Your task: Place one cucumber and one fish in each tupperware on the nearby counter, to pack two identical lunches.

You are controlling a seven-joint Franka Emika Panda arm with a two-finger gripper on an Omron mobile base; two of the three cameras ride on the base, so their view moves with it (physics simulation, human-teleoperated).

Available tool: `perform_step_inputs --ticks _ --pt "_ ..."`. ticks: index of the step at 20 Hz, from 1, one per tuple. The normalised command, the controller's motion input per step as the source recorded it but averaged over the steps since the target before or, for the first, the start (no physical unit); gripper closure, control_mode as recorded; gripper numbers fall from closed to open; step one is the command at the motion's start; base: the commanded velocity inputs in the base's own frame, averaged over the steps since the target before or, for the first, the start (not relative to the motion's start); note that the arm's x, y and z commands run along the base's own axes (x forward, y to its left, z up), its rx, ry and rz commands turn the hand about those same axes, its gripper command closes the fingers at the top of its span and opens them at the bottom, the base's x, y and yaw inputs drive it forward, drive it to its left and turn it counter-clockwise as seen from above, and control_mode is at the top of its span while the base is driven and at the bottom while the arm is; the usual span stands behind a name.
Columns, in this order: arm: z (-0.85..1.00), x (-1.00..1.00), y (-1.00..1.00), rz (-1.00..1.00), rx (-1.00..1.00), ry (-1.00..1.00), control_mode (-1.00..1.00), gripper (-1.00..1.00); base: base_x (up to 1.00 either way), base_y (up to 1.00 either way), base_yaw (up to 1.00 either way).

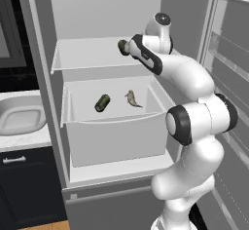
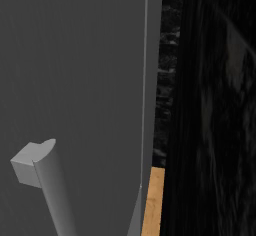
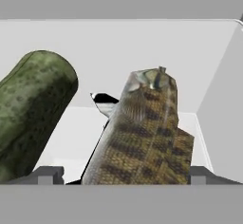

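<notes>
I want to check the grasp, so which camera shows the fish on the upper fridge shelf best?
The hand view: the fish looms close between the open fingertips, beside a cucumber. The left base view hides it behind the arm; the right base view faces the fridge door.

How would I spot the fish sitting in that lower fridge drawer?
Find the open white fridge, then the lower white drawer below its upper shelf. Two things lie on its floor: the small brown curved fish at right, slim and tapering, unlike the stubby dark green cylindrical cucumber to its left.
</notes>
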Motion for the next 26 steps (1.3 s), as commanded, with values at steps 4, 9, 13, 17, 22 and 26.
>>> perform_step_inputs --ticks 4,9,13,17,22,26 --pt "-0.5 0.0 0.0 0.0 -0.02 0.04 -1.0 1.0 0.0 0.0 0.0" --pt "-0.47 -0.08 0.15 0.0 -0.04 0.0 -1.0 1.0 0.0 0.0 0.0" --pt "-0.09 -0.69 0.0 0.0 0.0 -0.01 -1.0 1.0 0.0 0.0 0.0" --pt "-0.02 -0.98 0.0 0.0 0.0 -0.05 -1.0 1.0 0.0 0.0 0.0" --pt "0.01 -1.0 0.06 0.0 0.0 -0.04 -1.0 1.0 0.0 0.0 0.0" --pt "0.18 -1.0 0.11 0.0 0.0 0.11 -1.0 1.0 0.0 0.0 0.0"
